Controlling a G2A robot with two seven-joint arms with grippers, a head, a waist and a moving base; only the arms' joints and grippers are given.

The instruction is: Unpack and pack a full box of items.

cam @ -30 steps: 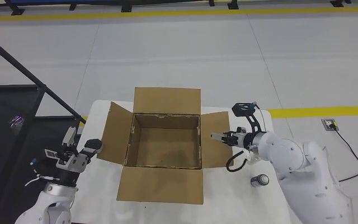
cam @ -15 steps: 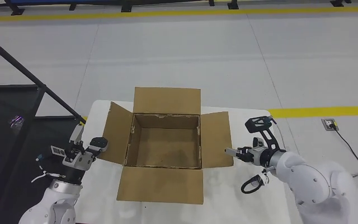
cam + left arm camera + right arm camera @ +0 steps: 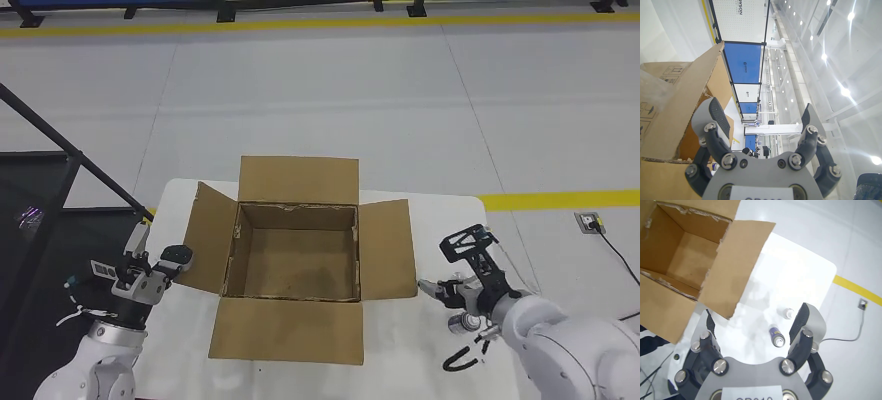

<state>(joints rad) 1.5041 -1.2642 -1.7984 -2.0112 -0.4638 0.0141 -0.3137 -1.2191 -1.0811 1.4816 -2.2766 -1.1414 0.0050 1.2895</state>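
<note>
The open cardboard box (image 3: pixel 290 265) stands in the middle of the white table (image 3: pixel 415 350), all flaps spread, nothing inside it (image 3: pixel 677 249). My right gripper (image 3: pixel 434 288) hangs open just right of the box's right flap, above the table. Below it (image 3: pixel 755 321) stand a purple spray can (image 3: pixel 776 334) and a small white bottle (image 3: pixel 787 313), neither between the fingers. The can (image 3: pixel 461 322) is half hidden by the right arm in the top view. My left gripper (image 3: pixel 155 250) is open and empty beside the box's left flap (image 3: pixel 687 94), pointing upward (image 3: pixel 762 115).
A black-covered frame (image 3: pixel 40 230) stands left of the table. A cable and wall socket (image 3: pixel 862 305) lie on the floor to the right, near a yellow floor line (image 3: pixel 560 200). Bare table surface lies between the right flap and the table's right edge (image 3: pixel 791 275).
My right gripper has drawn back from the box's right flap, rightward and toward the near table edge, now above the can. The left gripper shifted slightly toward the left flap, then stayed.
</note>
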